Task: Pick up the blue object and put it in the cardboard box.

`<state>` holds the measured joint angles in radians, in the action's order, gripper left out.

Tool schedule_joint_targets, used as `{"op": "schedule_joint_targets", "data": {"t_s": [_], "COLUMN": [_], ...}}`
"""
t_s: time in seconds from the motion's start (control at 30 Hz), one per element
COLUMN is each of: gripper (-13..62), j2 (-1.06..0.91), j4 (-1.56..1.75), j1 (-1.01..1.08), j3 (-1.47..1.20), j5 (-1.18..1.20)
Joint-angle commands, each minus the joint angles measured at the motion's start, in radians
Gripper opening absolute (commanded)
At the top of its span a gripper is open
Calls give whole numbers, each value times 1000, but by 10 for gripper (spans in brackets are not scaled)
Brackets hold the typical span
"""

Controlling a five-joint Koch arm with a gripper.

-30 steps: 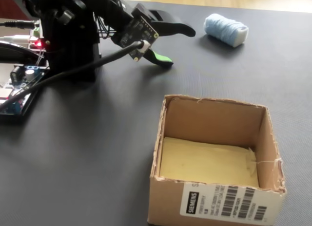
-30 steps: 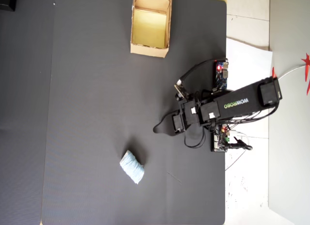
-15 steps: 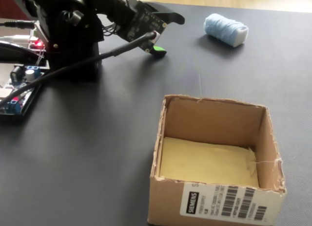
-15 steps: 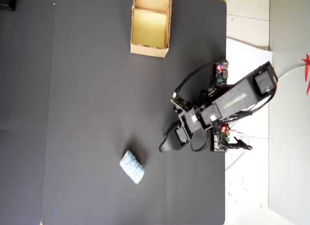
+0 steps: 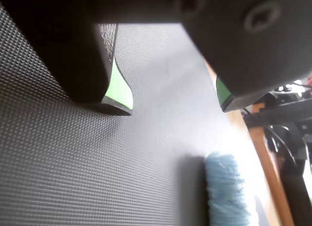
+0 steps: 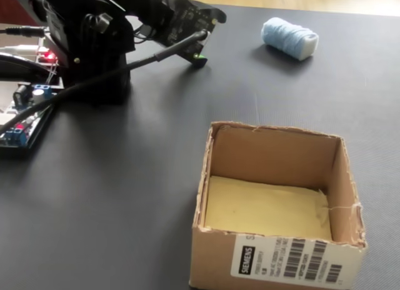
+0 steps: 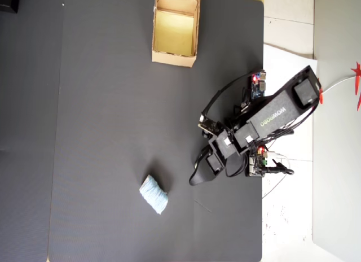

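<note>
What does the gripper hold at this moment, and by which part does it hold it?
Nothing is held. The gripper is open and empty above the mat, and the blue object lies on the mat apart from it. The cardboard box is empty.

Overhead view: cardboard box point(image 7: 175, 30) at top, blue object point(image 7: 154, 194) below, claw point(image 7: 197, 176) right of it

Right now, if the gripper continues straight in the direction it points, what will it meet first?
Probably the blue object. In the overhead view the gripper points toward it across bare black mat, though perhaps passing slightly beside it.
</note>
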<state>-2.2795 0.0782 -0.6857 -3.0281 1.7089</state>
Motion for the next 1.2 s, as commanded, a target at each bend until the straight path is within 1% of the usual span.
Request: {"op": "schedule_joint_targets", "data": {"t_s": [0.0,0.07,0.13,0.17,0.2,0.4,0.43,0.6,0.8,0.83,1.17], "gripper": [329,328,329,329,329,329,329,329,330,330,330], "j2": [-75,-63,35,61,135,296,345,462,572,637,844], "j4": [8,-6,-112,-130,-175,-403,-453,-552,-618,-673,-770], "j1": [-14,-12,-3,-3,5,41,61,112,163,178,132], "j3": [89,133,290,322,394,607,686,865,962,1029,1243], "j5": [87,86,38,37,41,49,49,48,41,35,21]}}
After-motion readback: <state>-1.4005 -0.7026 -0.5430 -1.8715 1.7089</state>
